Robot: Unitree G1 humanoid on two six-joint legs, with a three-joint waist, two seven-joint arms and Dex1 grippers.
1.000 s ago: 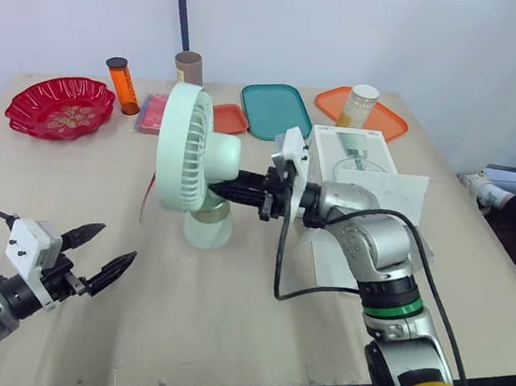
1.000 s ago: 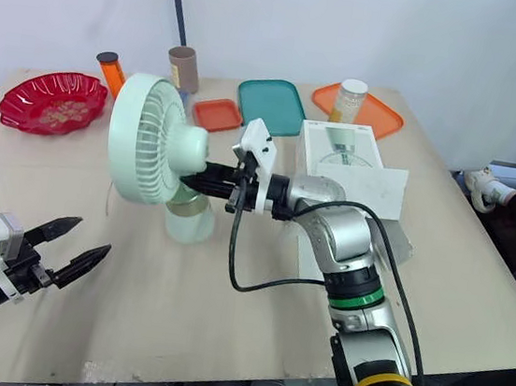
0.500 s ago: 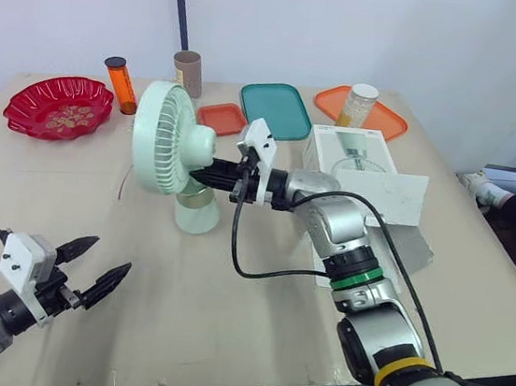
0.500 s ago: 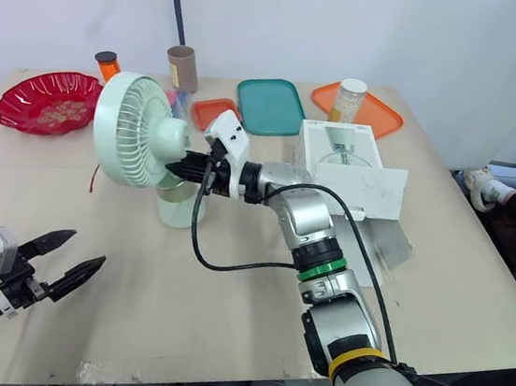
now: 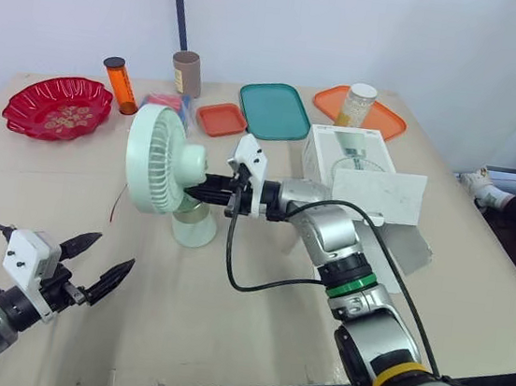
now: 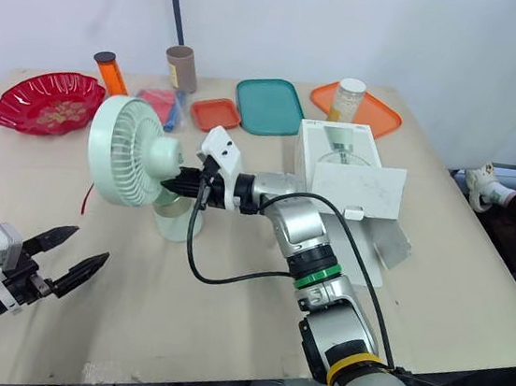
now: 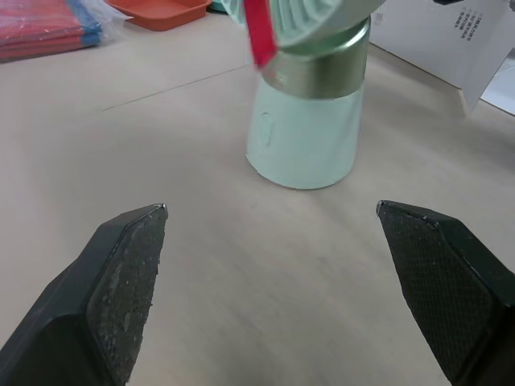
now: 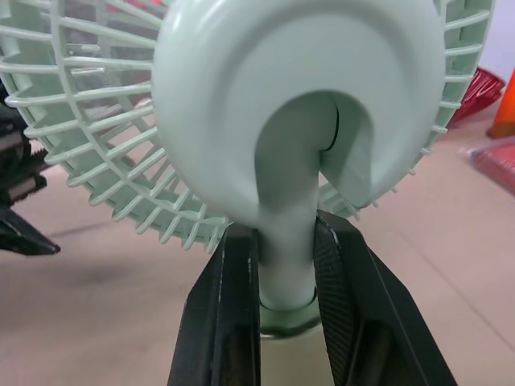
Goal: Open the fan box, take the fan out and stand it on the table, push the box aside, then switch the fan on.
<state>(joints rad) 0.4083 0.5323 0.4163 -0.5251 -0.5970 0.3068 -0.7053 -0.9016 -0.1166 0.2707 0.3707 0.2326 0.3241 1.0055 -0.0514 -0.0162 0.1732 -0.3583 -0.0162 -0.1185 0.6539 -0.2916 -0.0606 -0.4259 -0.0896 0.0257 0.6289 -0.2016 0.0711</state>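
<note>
right arm (image 5: 331, 226): silver, green and yellow rings | cable (image 5: 229, 246): black (looped) | wrist mounts (image 5: 250, 154): white | fingers (image 7: 121, 281): black

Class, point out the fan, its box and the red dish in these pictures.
fan (image 5: 150, 159), left eye view, on the grille.
box (image 5: 352, 154), left eye view, on its top face.
red dish (image 5: 53, 132), left eye view, on its near rim.

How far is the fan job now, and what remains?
Done: the box is open, the fan is out, its base apparently on the table. In hand: the right gripper is shut on the fan's neck; the left gripper is open, empty. Remaining: release the fan, push the box aside, switch it on.
</note>
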